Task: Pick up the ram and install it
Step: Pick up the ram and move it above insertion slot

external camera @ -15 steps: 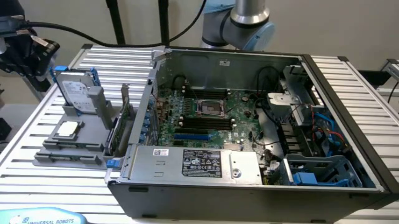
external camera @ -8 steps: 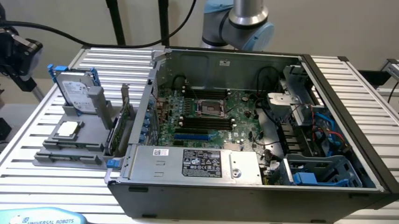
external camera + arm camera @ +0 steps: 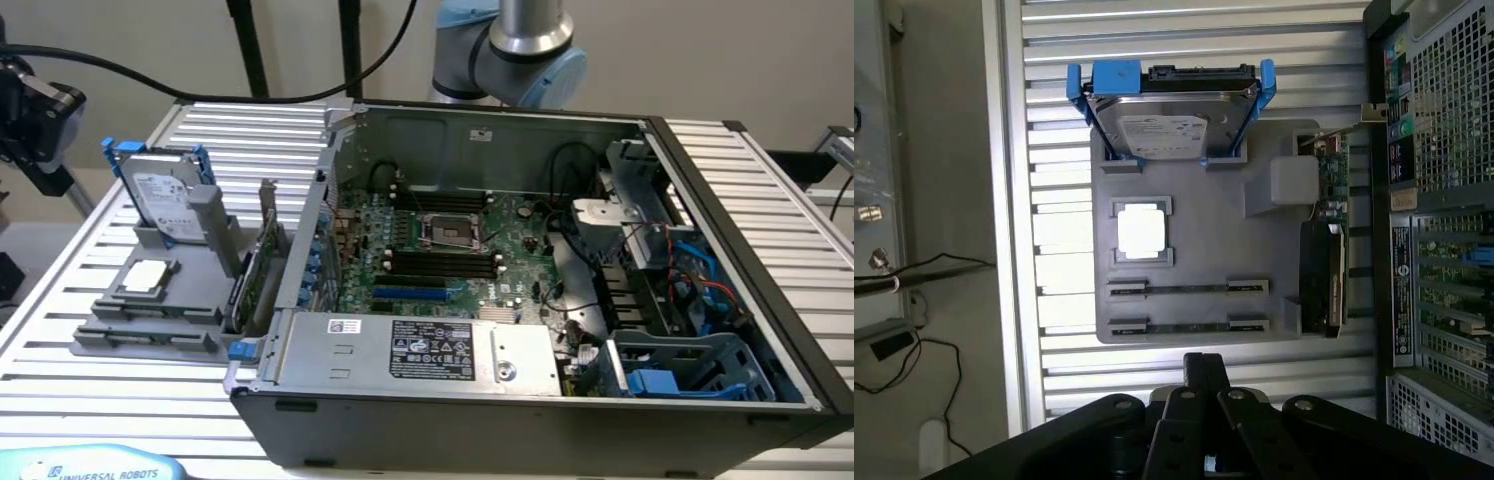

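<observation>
The ram (image 3: 1186, 288) shows edge-on as a thin dark strip standing between two small holders of the grey fixture (image 3: 1194, 230). A second strip just like it (image 3: 1186, 326) runs parallel in the neighbouring holders. My gripper (image 3: 1204, 368) hangs above the slatted table just off that end of the fixture. Its black fingers are shut with nothing between them, and it is well apart from both strips. In the exterior view the fixture (image 3: 147, 300) lies to the left of the open computer case (image 3: 534, 400). Black memory slots (image 3: 434, 262) lie on the motherboard inside.
On the fixture stand a hard drive in a blue caddy (image 3: 1166, 125), a square processor (image 3: 1141, 232) and a taller card with a metal bracket (image 3: 1326, 250) beside the case wall. A black device with cables (image 3: 30, 110) hangs at the exterior view's left edge.
</observation>
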You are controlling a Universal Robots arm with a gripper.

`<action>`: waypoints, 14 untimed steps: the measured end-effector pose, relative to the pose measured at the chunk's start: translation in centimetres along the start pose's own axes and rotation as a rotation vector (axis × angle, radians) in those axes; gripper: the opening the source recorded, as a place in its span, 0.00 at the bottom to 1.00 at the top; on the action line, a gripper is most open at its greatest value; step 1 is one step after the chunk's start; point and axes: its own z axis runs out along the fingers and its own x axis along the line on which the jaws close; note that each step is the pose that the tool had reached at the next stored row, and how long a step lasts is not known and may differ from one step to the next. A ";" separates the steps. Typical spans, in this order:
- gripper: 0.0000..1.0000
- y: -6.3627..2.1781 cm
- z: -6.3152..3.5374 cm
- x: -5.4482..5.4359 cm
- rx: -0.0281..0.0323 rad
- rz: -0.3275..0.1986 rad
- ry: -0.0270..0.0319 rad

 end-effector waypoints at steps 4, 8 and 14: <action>0.11 0.00 0.00 0.0 0.0001 0.000 0.0001; 0.11 0.00 0.00 0.0 0.0000 0.000 0.0000; 0.11 0.00 0.02 0.0 -0.0011 -0.056 0.0027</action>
